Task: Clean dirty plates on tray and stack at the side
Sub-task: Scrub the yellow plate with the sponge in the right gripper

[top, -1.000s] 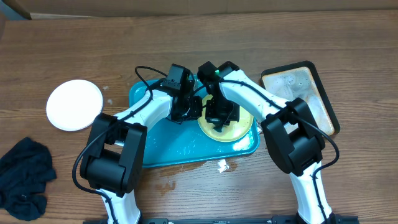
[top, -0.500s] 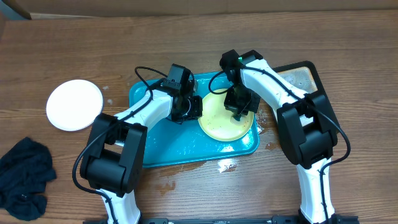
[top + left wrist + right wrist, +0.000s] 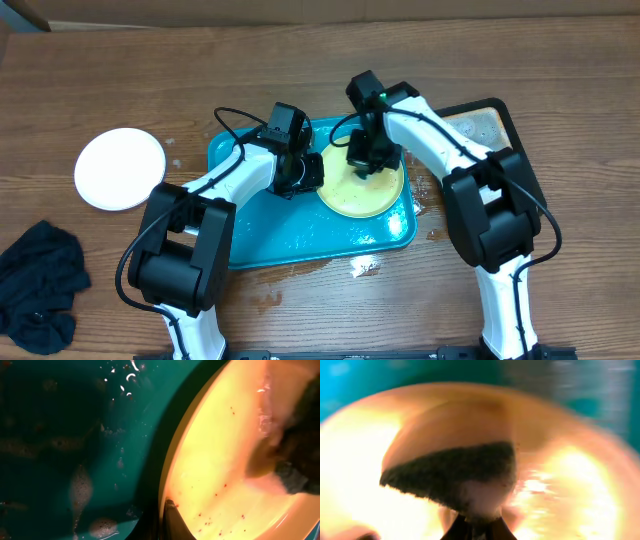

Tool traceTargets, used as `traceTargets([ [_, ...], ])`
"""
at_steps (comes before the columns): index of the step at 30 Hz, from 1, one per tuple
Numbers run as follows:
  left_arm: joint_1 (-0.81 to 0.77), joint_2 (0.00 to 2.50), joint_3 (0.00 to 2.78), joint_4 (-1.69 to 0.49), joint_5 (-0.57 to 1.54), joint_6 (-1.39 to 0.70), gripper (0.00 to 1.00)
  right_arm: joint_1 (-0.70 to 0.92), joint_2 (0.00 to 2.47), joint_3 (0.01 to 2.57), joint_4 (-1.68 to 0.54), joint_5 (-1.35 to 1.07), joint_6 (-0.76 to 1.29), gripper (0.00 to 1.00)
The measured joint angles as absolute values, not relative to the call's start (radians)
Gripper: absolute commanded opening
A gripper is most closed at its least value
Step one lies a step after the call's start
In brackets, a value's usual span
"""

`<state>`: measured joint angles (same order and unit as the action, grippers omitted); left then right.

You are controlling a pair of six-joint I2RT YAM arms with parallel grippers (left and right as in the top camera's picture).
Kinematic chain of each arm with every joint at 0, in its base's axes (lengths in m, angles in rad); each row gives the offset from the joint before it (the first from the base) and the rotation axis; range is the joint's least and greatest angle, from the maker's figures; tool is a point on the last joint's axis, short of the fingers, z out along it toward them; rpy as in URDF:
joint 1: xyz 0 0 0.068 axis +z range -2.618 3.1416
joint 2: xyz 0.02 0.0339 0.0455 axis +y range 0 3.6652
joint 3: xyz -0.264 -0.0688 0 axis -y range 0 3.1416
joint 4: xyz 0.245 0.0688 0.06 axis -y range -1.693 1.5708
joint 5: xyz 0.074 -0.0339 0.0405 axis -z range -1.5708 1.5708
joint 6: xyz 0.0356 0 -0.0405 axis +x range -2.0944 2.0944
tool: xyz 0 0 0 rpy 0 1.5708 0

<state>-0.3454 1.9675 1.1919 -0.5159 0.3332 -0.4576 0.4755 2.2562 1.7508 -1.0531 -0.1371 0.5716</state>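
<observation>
We show the pale yellow plate (image 3: 370,198) lying flat in the right half of the turquoise tray (image 3: 265,235), close to the tray's right edge and nearer its far edge than its near one. The left gripper (image 3: 304,172) meets the plate at its left rim, jaws closed on that rim; in the left wrist view one dark fingertip (image 3: 174,521) rests on the rim's edge. The right gripper (image 3: 362,158) stands over the far part of the plate, its jaws pinched on a sponge (image 3: 455,477) whose dark scrubbing face is pressed onto the plate.

We note that the plate's surface is glossy and wet, with fine reddish specks scattered over it in the left wrist view. The right wrist view is blurred. The tray floor beside the plate carries patches of foam.

The tray sits near the middle of the tabletop (image 3: 120,70). A white plate (image 3: 120,168) lies off the tray towards the tabletop's left edge. A dark cloth (image 3: 40,285) is bunched at the near left corner. A black-rimmed soapy tray (image 3: 478,128) lies to the right of the turquoise one.
</observation>
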Motion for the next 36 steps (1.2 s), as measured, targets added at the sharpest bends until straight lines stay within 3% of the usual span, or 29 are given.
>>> traceTargets([
  [20, -0.303, 1.954, 1.231, -0.643, 0.167, -0.503, 0.04, 0.552, 2.277, 1.746, -1.021, -0.392, 0.524, 0.04],
  [36, -0.268, 1.953, 1.234, -0.654, 0.145, -0.503, 0.04, 0.564, 2.272, 1.755, -1.124, -0.244, 0.592, 0.04],
])
